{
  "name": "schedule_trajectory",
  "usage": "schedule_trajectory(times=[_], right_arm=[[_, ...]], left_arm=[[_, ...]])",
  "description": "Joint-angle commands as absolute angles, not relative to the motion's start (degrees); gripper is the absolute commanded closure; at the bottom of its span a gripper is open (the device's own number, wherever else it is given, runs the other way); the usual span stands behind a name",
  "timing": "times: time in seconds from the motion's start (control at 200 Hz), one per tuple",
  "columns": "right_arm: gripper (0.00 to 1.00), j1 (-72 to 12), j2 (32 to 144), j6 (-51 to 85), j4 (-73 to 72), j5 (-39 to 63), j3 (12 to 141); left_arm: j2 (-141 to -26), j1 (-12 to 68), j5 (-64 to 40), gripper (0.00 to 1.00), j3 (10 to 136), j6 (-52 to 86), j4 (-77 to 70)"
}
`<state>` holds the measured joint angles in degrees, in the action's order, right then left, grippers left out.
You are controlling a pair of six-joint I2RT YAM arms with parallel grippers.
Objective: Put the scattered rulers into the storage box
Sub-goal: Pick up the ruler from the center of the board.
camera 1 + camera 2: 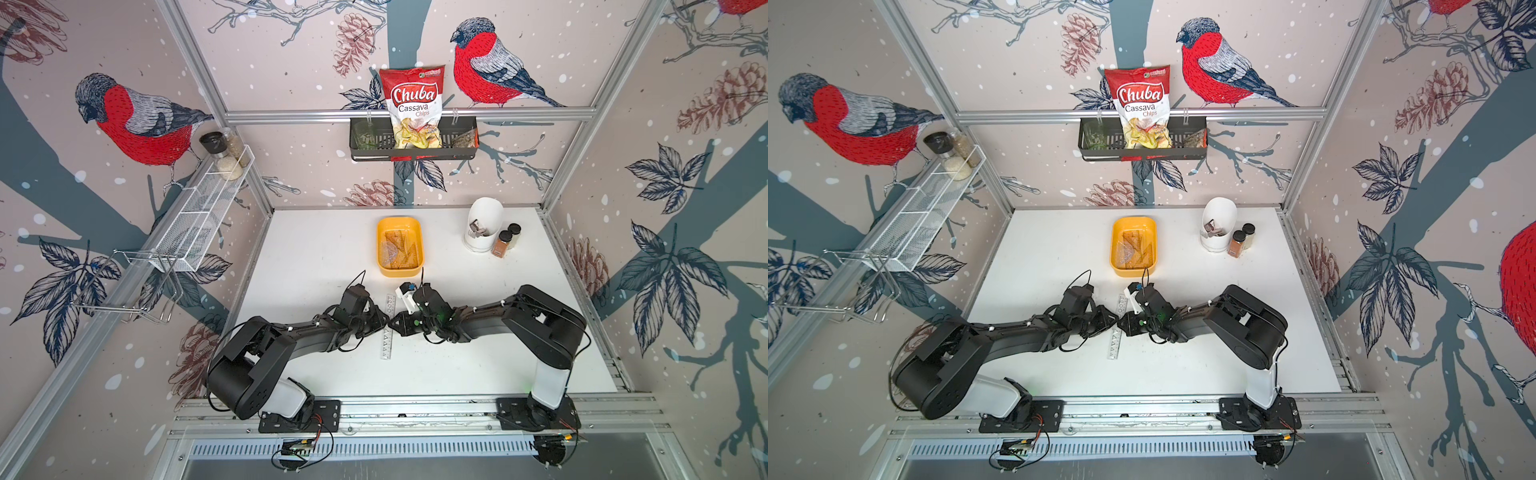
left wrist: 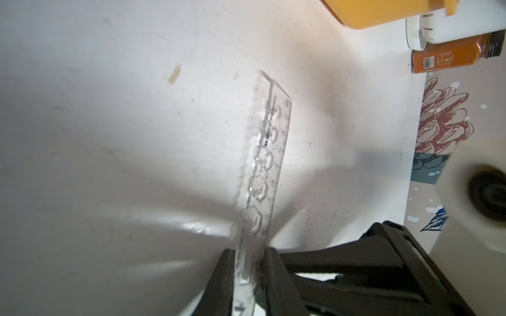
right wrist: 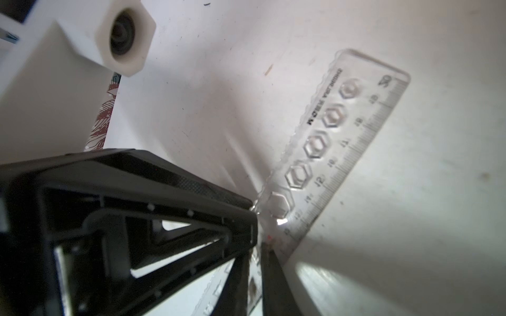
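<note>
Yellow-orange storage box point(image 1: 379, 247) bares its rulers point(image 1: 401, 250) in both top views only.

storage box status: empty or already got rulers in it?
Not empty: several see-through rulers lie on the storage box floor in both top views. One clear stencil ruler is outside it.

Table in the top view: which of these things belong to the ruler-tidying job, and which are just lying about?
Job:
clear stencil ruler
rulers already in the box
yellow-orange storage box

Lying about:
white pot
orange-brown spice jar
second jar
chips bag
black basket
</note>
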<state>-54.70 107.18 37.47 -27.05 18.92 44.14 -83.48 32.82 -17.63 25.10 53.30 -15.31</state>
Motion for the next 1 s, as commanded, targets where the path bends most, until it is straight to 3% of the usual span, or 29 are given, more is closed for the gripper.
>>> schedule_trajectory(times=[0.0, 0.265, 0.47, 0.6, 0.706, 0.996], right_arm=[[0.82, -54.7, 108.2, 37.0, -22.0, 17.2, 44.0], [0.82, -53.5, 103.5, 38.1, -23.9, 17.7, 41.2], [0.72, -50.4, 99.1, 41.8, -31.2, 22.5, 37.4], [0.72, -49.9, 102.2, 42.2, -31.9, 23.9, 37.9], [0.73, -50.3, 104.2, 41.5, -31.2, 24.0, 38.5], [0.75, -50.7, 107.5, 40.4, -29.6, 24.9, 40.9]], left_arm=[[-83.8, 33.7, -18.7, 0.76, 24.9, 53.4, -9.2], [-84.7, 34.4, -18.2, 0.95, 26.1, 52.8, -9.1], [-84.5, 34.4, -17.9, 0.95, 26.0, 52.9, -8.8], [-84.0, 34.4, -17.7, 0.95, 26.0, 52.9, -8.7], [-83.6, 34.5, -17.8, 0.91, 26.2, 53.2, -8.9], [-83.8, 35.1, -17.8, 0.69, 26.9, 54.1, -11.2]])
